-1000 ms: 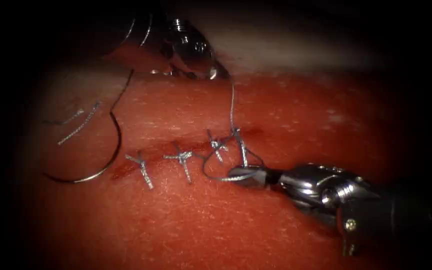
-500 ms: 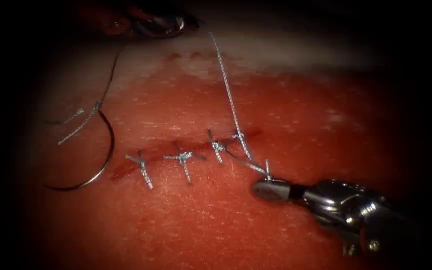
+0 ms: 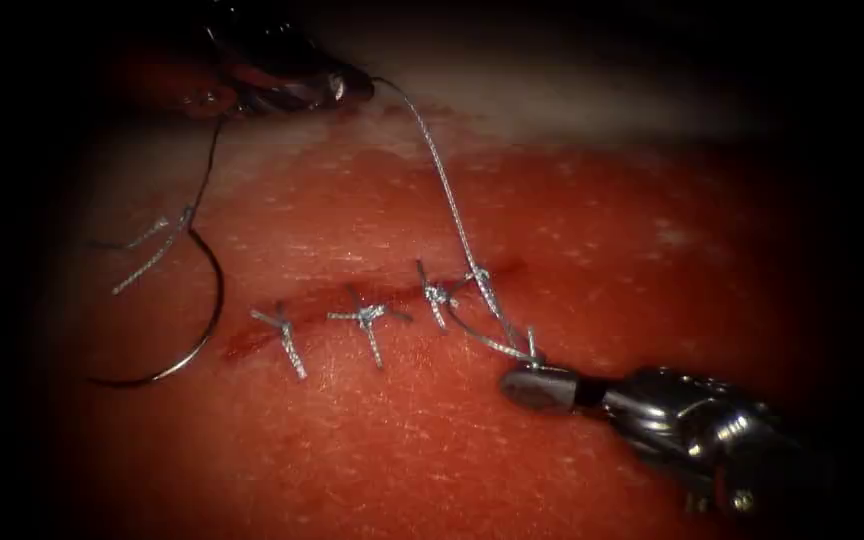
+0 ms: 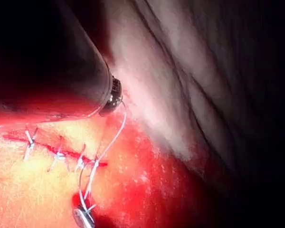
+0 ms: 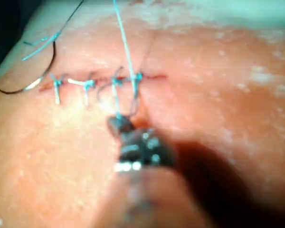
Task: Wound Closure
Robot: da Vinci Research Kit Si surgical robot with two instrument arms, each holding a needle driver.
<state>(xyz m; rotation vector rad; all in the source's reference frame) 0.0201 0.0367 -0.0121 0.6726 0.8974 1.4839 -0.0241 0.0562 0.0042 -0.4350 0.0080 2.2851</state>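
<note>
I had the right tool down on the near side of the cut, its jaws clamped on the short end of the thread just below the fourth stitch. The left tool sat up at the far edge of the tissue, its jaws closed on the long run of the same thread, which stretched in a nearly straight line from there down to that stitch. Compared with a second before, the slack loop by the right tool had drawn in and the left tool had pulled away to the upper left, so I was tightening a throw of the knot.

The needle lay free on the tissue, left of the cut, held by neither tool and not in the tissue; its thread trailed up toward the left tool. Two cut ends of thread lay just beside it.

As for progress, I judged three stitches tied and trimmed along the left and middle of the cut. The fourth, at the right end, still had a small open loop beside it and both tails uncut, so it remained to be finished.
</note>
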